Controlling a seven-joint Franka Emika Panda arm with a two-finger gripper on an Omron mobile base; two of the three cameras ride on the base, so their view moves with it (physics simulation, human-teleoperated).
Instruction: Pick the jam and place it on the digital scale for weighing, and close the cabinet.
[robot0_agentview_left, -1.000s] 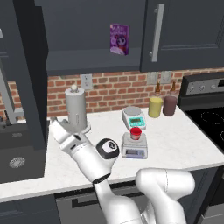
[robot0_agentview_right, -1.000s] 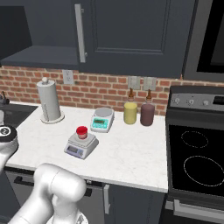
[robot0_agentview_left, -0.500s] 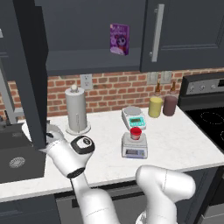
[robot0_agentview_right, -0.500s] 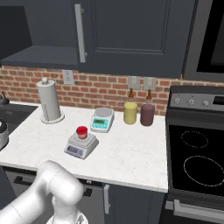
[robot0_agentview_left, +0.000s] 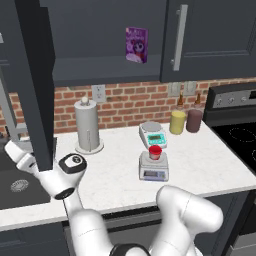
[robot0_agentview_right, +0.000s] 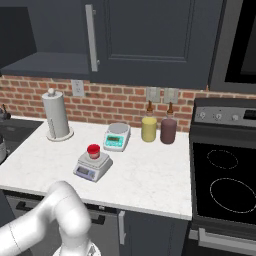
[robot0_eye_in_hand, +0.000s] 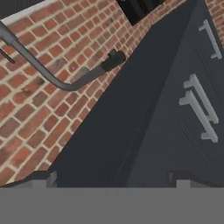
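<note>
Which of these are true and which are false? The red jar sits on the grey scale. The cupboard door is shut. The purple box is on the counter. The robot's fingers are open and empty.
1. The jam sits on the digital scale. True.
2. The cabinet is shut. False: its left door stands swung out, and the shelf inside is showing.
3. The purple box is on the counter. False: it stands up on the cabinet shelf.
4. The gripper is open and holds nothing. True: it is beside the open door's lower edge, far from the jam.
</note>
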